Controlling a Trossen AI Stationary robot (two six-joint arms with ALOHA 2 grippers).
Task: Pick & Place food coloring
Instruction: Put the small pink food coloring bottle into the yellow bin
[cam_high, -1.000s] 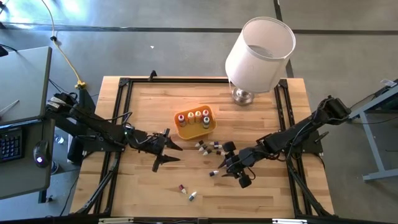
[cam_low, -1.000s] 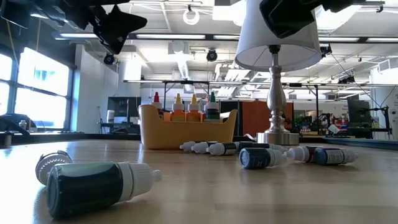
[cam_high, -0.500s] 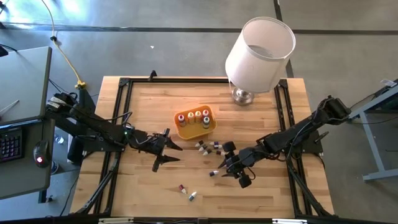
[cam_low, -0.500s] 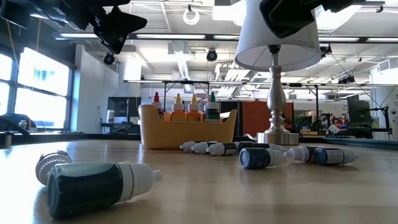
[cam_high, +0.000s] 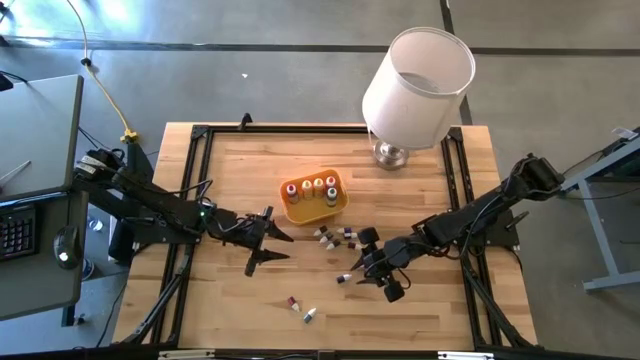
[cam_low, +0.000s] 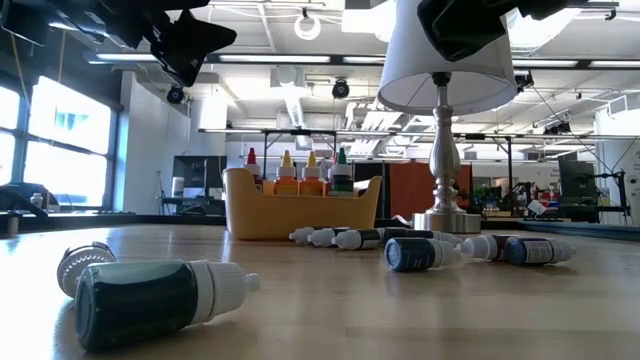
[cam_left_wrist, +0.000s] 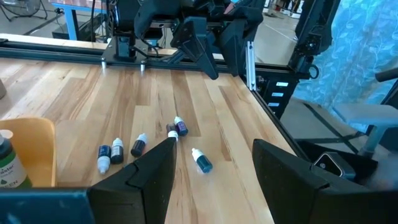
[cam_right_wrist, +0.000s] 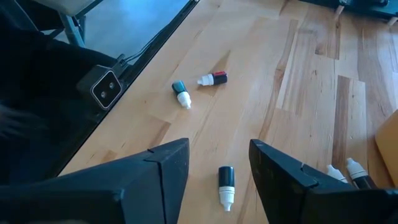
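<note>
An orange tray stands at mid-table with several food coloring bottles upright in it. More small vials lie on their sides on the wood: a cluster just near of the tray, one vial by the right gripper, and two toward the near edge. My left gripper hovers open to the left of the cluster, above the table; in its wrist view the vials lie ahead. My right gripper hovers open to the right of the cluster, with one vial between its fingers and below them.
A table lamp with a white shade stands on its metal base at the far right of the table. A black frame runs round the tabletop. The low view shows a dark green bottle lying close to the camera.
</note>
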